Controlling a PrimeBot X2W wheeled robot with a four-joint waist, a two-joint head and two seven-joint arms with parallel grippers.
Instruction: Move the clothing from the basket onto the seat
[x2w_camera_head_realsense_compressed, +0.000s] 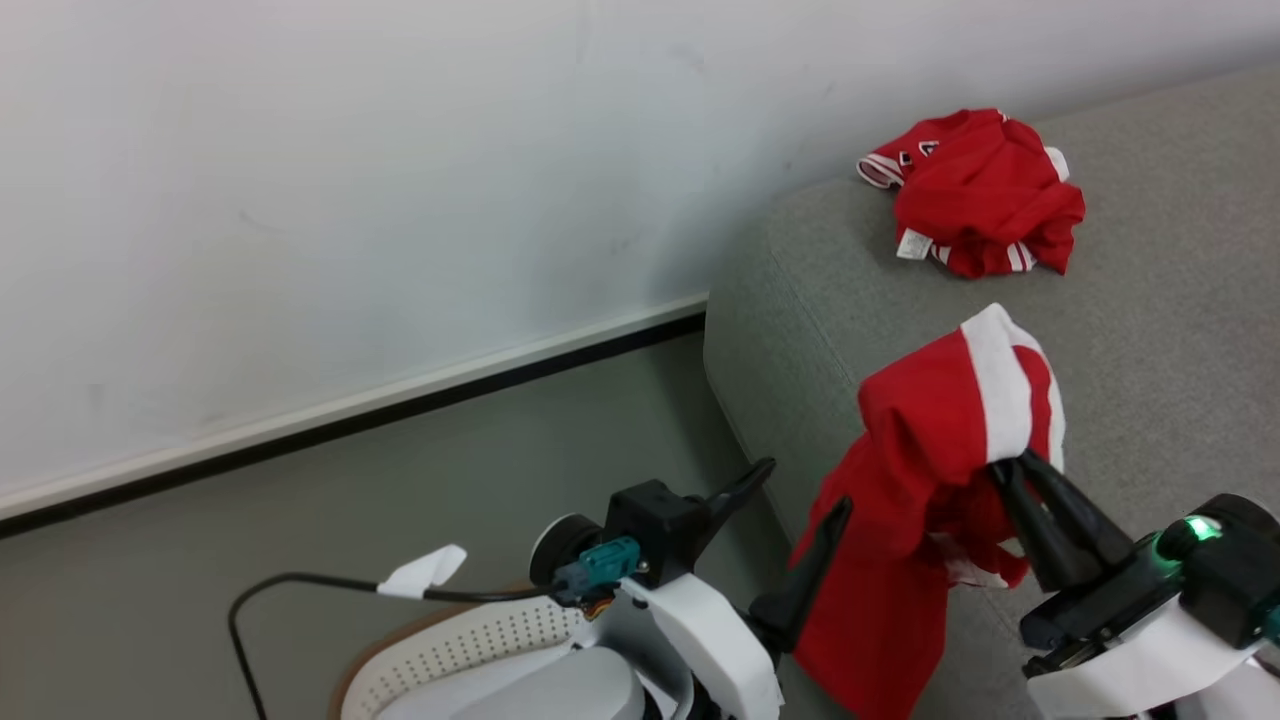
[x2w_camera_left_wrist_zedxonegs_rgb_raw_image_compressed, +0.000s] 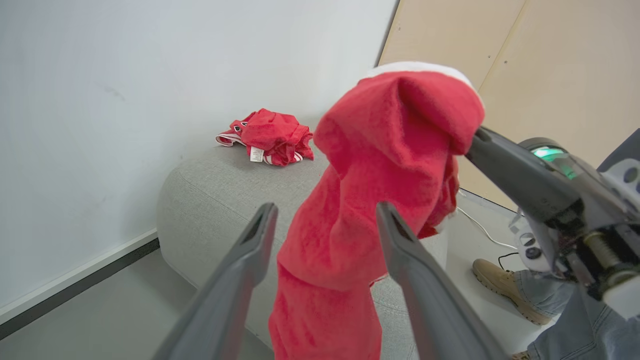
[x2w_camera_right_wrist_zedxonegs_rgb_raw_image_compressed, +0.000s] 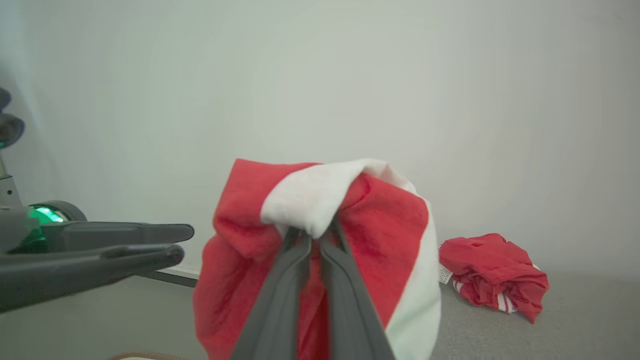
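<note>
Red garment on seat, second garment gripped by right hand; left hand spread.

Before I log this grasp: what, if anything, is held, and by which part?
The right gripper is shut on the hanging red garment, pinching a bunched fold at its white trim. The left gripper is open, gripping nothing.

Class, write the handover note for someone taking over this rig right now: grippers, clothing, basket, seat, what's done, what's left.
Left gripper: open, fingers just short of the hanging cloth, not clamped.
Right gripper: shut on a red garment, held up at the seat edge.
Done: a second red garment lies crumpled on the seat near the wall.
Left: lay the held one on the seat. The basket sits low by the left arm, contents hidden; check it.
</note>
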